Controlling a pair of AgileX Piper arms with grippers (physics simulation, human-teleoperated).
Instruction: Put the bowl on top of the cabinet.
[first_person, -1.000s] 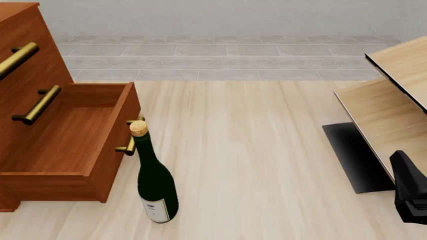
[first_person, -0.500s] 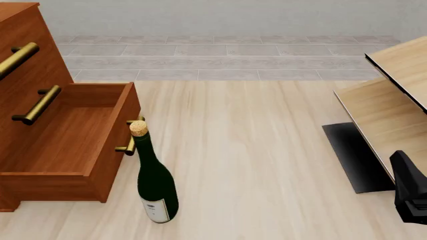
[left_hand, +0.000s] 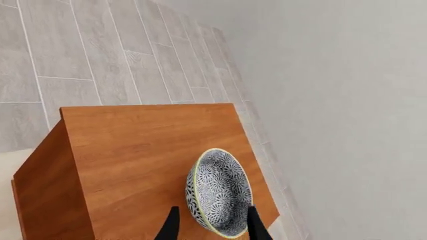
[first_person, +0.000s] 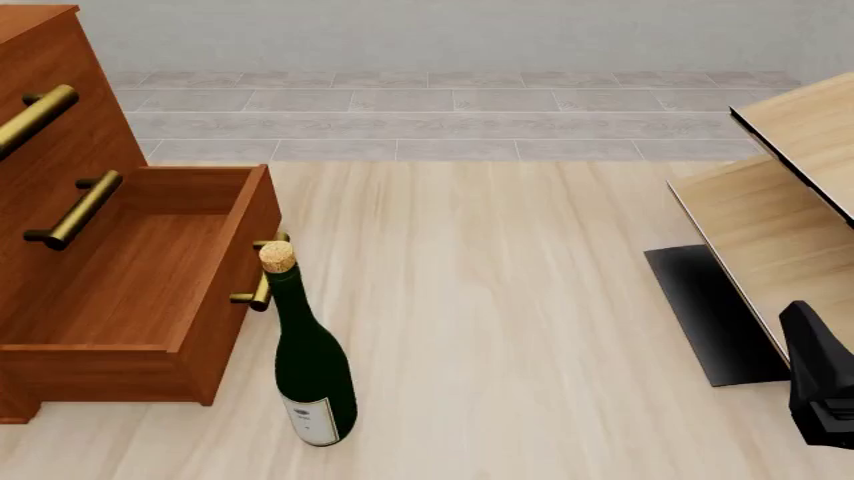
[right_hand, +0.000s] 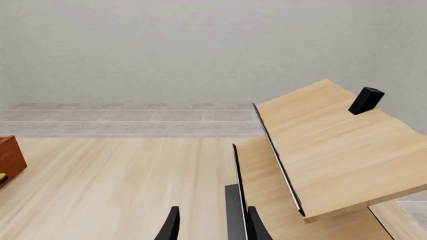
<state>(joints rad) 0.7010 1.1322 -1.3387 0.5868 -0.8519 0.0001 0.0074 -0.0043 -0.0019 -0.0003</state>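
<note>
Left gripper: 2 dark fingers straddle the bowl, open wide, not gripping it. Bowl sits upright, patterned inside showing, on the cabinet top, toward its wall-side corner, already set down and released.

Front view: cabinet far left, 1 drawer pulled open; bottle upright just beside the drawer front. Neither bowl nor left gripper visible.

Right gripper: fingers parted, holding nothing, idle near pale shelving.
</note>
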